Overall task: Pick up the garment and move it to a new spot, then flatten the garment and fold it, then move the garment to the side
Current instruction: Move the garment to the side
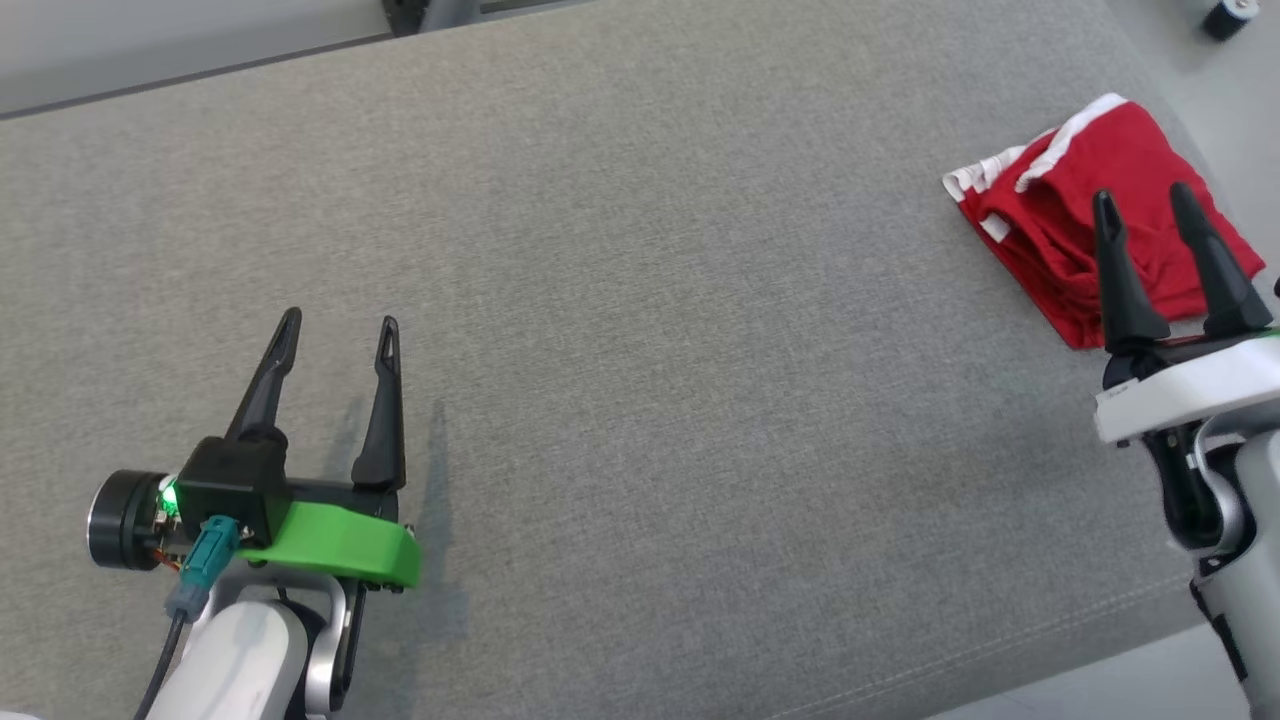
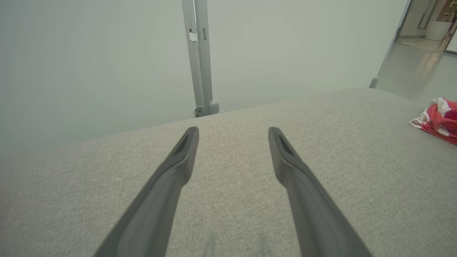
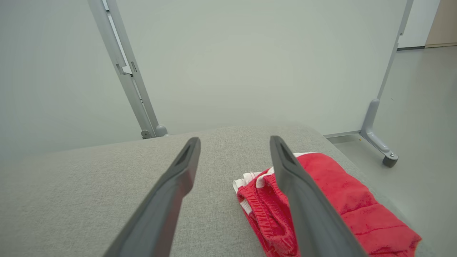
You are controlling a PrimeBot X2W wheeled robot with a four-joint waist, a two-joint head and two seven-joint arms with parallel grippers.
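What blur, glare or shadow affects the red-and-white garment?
Head view: even light, no glare, red white-trimmed garment sharp, faint shadow beside the left gripper on the grey fabric surface. Left wrist view: garment soft at the picture's edge. Right wrist view: its texture clear, fingers blurred near the lens, grey post slightly bowed.
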